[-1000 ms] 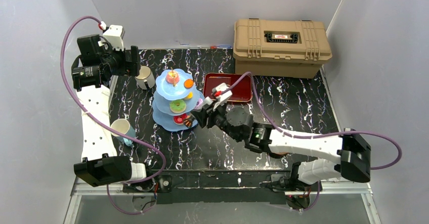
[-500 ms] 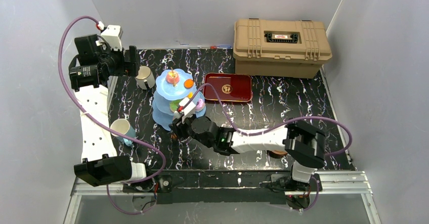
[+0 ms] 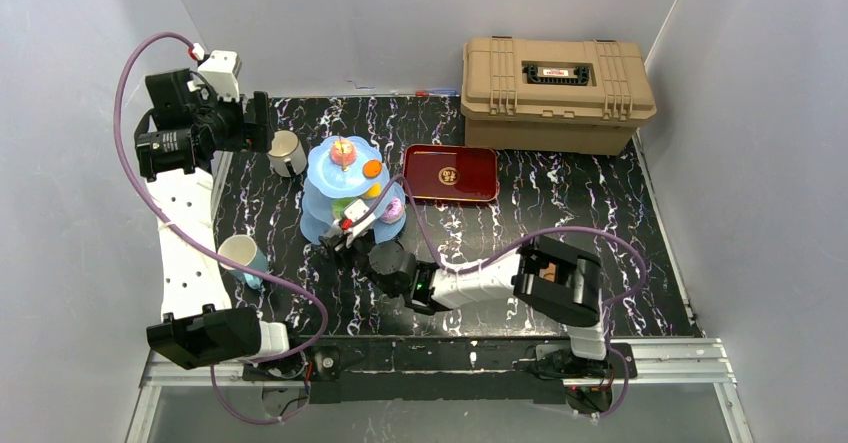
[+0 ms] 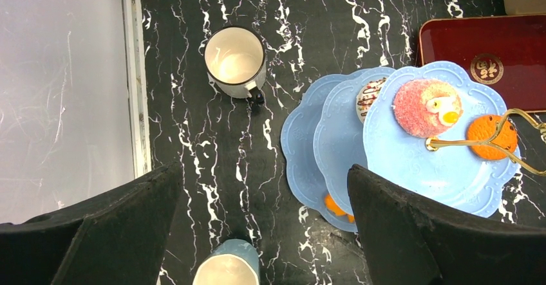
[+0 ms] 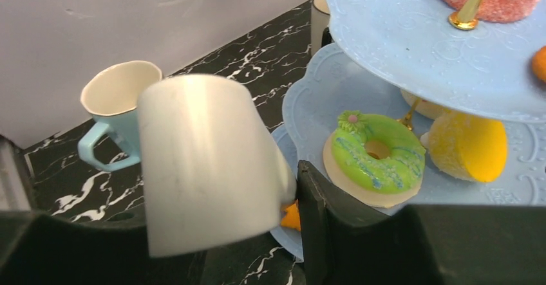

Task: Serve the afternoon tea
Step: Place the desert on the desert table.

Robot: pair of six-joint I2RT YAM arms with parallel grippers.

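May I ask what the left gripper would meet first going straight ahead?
Probably the bare black marbled tabletop, between the silvery-beige handled cup and the light blue three-tier stand; depth unclear.

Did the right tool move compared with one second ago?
Yes. The right tool went left, away from the red tray, along the near side of the blue stand.

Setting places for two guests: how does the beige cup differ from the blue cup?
Beige cup has a dark rim and dark handle; blue cup has a blue handle, pale rim. Beige cup stands farther back than the blue cup. Both upright, empty.
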